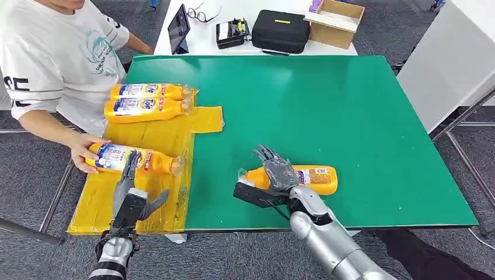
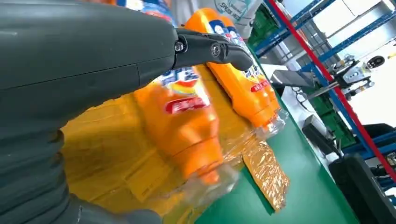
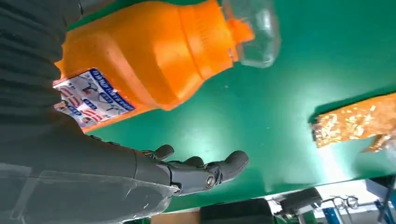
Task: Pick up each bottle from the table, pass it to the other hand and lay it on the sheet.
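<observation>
Right hand: we see our right hand spread over the bottle on the table, fingers wide apart, nothing clasped.
Bottle on the table: lies flat on the green table, clear cap toward the sheet.
Left hand: our left hand hangs over the yellow sheet, fingers parted; we cannot tell whether they touch the nearest bottle.
Nearest bottle: lies on the sheet, a person's hand at its base.
Far bottles: two bottles lie side by side on the sheet.
</observation>
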Controlling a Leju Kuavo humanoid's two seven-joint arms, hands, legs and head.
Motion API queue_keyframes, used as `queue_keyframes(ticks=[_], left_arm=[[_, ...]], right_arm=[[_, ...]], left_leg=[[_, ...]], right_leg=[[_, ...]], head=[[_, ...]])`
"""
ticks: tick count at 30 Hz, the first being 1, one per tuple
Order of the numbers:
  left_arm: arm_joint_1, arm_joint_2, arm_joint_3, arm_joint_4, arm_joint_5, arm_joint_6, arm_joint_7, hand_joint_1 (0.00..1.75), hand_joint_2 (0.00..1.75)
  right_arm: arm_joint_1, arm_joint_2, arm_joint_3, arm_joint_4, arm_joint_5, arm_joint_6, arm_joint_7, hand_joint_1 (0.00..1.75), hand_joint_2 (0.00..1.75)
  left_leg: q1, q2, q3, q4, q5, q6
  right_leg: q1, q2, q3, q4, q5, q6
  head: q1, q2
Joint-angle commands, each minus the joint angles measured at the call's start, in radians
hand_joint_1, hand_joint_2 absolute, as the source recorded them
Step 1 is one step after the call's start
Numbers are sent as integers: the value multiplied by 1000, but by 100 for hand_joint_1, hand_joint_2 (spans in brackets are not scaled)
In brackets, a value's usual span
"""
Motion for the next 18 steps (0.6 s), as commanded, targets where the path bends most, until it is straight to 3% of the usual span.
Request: queue_keyframes(ticks=[1, 8, 18], left_arm=[[-50, 5, -7, 80, 17, -26, 12, 0, 175], [-51, 6, -6, 83, 16, -25, 11, 0, 175], [-60, 7, -12, 99, 4, -1, -6, 0, 175]], right_arm=[[-40, -56, 72, 46, -23, 20, 2, 0, 175], [-40, -63, 72, 38, -25, 20, 2, 0, 175], [-89, -139, 117, 40, -56, 85, 21, 0, 175]], left_leg=[[1, 1, 5, 0, -2, 0], [0, 1, 2, 0, -1, 0], [1, 3, 6, 1, -3, 1]], right_leg=[[2, -1, 6, -1, -2, -4], [1, 0, 2, -1, -1, -2], [2, 1, 7, 0, -2, -5]], head=[[0, 0], [0, 0], [0, 0]])
